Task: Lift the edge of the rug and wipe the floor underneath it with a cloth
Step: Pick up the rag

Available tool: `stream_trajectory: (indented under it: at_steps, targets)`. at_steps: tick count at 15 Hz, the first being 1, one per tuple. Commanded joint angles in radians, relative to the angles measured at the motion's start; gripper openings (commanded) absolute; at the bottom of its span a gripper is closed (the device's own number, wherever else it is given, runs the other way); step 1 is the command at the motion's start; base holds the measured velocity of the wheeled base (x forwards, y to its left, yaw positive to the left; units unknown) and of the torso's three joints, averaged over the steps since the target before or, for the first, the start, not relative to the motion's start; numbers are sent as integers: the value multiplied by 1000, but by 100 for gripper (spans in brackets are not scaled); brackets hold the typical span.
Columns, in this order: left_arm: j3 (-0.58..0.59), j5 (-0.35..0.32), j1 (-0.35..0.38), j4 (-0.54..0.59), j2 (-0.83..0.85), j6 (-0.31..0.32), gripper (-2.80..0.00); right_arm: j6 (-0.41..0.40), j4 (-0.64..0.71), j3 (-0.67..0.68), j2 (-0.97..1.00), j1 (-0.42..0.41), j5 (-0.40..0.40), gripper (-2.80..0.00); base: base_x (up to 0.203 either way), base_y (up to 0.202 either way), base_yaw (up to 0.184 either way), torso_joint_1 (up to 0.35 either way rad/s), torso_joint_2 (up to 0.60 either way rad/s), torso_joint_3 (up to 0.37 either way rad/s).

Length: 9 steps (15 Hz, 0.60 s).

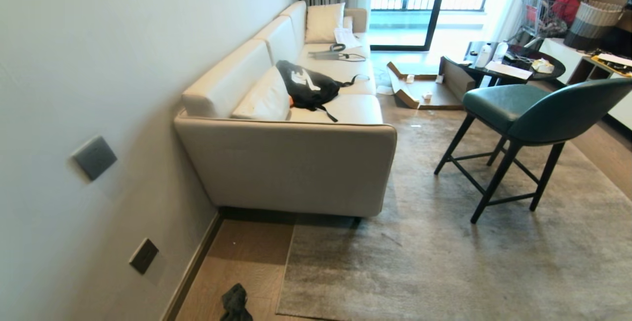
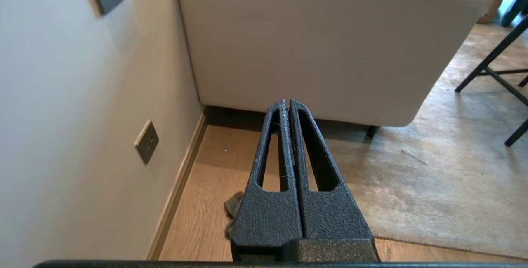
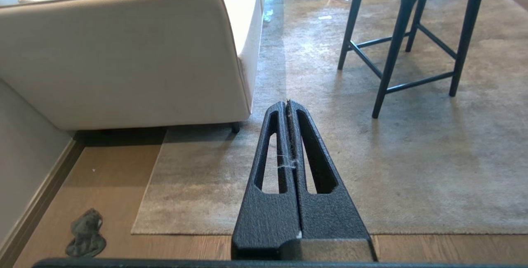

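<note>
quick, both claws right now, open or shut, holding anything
left claw: shut, empty, hanging above the floor near the cloth.
right claw: shut, empty, hanging above the rug edge.

The right gripper (image 3: 287, 104) hangs above the rug with its black fingers pressed together, a wisp of lint caught between them. The rug edge (image 3: 142, 202) lies flat on the floor (image 3: 115, 165). At eight o'clock the cloth (image 3: 86, 233) sits crumpled near the baseboard. The sofa (image 3: 123, 53) stands at ten o'clock, the chair (image 3: 406, 33) at one.
</note>
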Motion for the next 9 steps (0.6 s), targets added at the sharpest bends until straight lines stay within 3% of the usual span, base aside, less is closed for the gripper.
stream_trajectory:
  at_steps: [1,9]
  targets:
    - [0,0,0,0,0,-1,-280,1,-1,-1,2,0,0,-280,0,0,0,-143,505,369]
    - [0,0,0,0,0,-1,-280,1,-1,0,2,0,0,-280,0,0,0,-88,474,379]
